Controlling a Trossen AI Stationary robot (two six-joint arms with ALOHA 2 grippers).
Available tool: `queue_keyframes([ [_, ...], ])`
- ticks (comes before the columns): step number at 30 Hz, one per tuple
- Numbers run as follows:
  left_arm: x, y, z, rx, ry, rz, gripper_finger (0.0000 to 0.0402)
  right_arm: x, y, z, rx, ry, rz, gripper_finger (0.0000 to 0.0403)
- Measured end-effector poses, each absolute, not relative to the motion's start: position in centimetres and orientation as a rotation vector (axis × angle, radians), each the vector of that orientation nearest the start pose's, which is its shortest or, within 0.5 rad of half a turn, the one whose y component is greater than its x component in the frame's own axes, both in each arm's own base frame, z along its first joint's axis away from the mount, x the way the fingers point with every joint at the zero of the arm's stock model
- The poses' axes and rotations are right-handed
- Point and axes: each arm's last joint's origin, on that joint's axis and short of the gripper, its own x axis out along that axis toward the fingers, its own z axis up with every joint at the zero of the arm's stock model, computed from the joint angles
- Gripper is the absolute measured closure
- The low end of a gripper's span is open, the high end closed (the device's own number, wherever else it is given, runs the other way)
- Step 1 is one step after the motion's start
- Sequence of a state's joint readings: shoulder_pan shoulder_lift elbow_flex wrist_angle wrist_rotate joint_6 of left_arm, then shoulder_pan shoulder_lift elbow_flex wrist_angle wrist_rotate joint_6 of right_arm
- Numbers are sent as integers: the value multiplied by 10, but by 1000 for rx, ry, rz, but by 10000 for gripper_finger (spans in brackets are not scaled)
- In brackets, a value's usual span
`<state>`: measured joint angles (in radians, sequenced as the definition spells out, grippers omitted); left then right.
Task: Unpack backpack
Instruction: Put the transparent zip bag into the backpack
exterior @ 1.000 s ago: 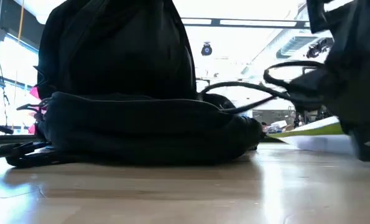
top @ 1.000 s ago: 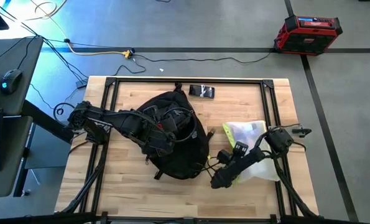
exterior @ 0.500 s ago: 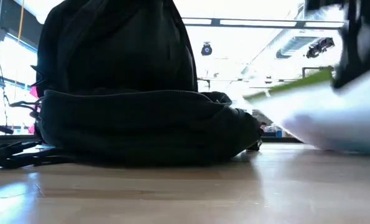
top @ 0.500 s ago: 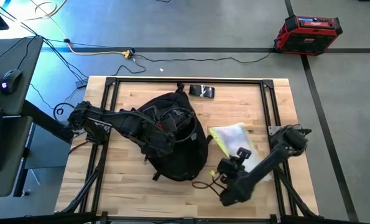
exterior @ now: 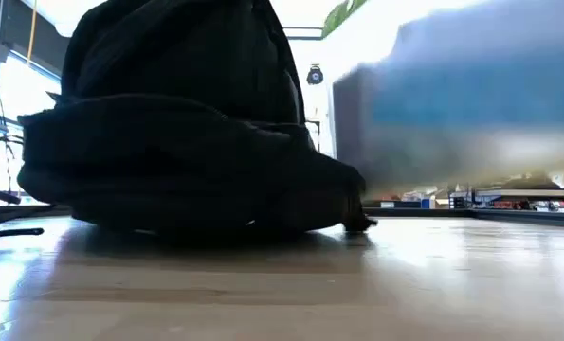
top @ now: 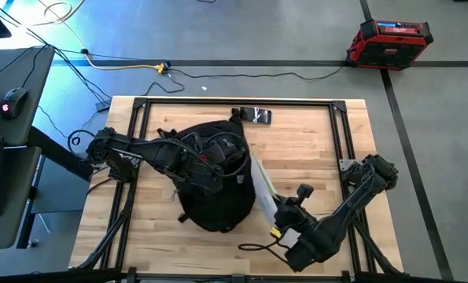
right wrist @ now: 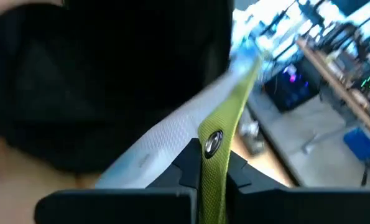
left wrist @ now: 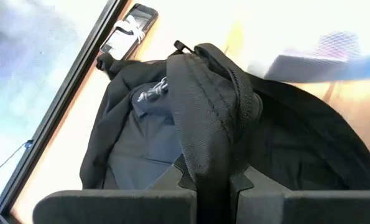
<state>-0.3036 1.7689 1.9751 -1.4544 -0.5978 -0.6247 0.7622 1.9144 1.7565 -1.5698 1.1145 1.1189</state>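
The black backpack (top: 214,185) lies in the middle of the table and fills the left of the low view (exterior: 187,133). My left gripper (top: 211,169) reaches in from the table's left and is shut on one of its black straps. My right gripper (top: 274,211) is just to the right of the backpack, toward the near edge, shut on a white mesh pouch (top: 261,187) with a yellow-green edge. The pouch shows large and blurred in the low view (exterior: 462,104). My left gripper (left wrist: 209,186) pinches a padded black strap (left wrist: 211,155) of the backpack between its two fingers. The strap runs along the fingers and arches on over the open bag (left wrist: 147,137). The bag's body rests on the table. My right gripper (right wrist: 211,180) pinches the pouch's yellow-green strip (right wrist: 214,158) just below a metal snap (right wrist: 213,139), coming from the table's near right. The white mesh body (right wrist: 163,146) stands out beyond the fingers. The pouch is on edge and lifted clear of the table, beside the backpack.
A phone (top: 256,115) lies near the table's far edge, behind the backpack. A thin black cable loop (top: 253,245) hangs from the right arm. Bare wood shows on the right half of the table (top: 320,141). A red case (top: 389,43) stands on the floor beyond.
My right gripper has swung toward the near edge and leftward to the backpack, carrying the pouch. The pouch lay flat on the table's right side and now stands on edge, lifted, against the backpack's right side. The backpack has shifted a little leftward and changed shape.
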Motion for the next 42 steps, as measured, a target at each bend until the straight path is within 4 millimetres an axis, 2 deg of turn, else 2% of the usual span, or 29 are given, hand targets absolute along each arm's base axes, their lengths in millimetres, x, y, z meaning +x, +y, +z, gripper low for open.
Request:
queue_keyframes([
  [8, 333, -81, 371, 0, 999, 597, 402, 286, 212, 329, -535, 582, -699, 403],
  [13, 347, -79, 359, 31, 1022, 585, 402, 297, 221, 335, -575, 594, -616, 403],
  [16, 350, -79, 359, 36, 1012, 568, 402, 303, 227, 322, -590, 632, -548, 403],
  [20, 353, -80, 361, 30, 983, 552, 402, 310, 230, 282, -626, 688, -487, 403],
  [24, 353, -80, 361, 10, 995, 527, 402, 318, 225, 244, -648, 722, -427, 403],
  [27, 354, -82, 361, -12, 999, 493, 402, 326, 217, 225, -690, 773, -332, 403],
  [34, 358, -84, 368, -49, 967, 422, 402, 349, 192, 222, -722, 869, -170, 403],
  [39, 358, -86, 369, -80, 979, 375, 402, 369, 178, 226, -651, 839, 3, 403],
  [42, 357, -88, 368, -95, 1003, 343, 402, 379, 176, 224, -644, 790, 30, 403],
])
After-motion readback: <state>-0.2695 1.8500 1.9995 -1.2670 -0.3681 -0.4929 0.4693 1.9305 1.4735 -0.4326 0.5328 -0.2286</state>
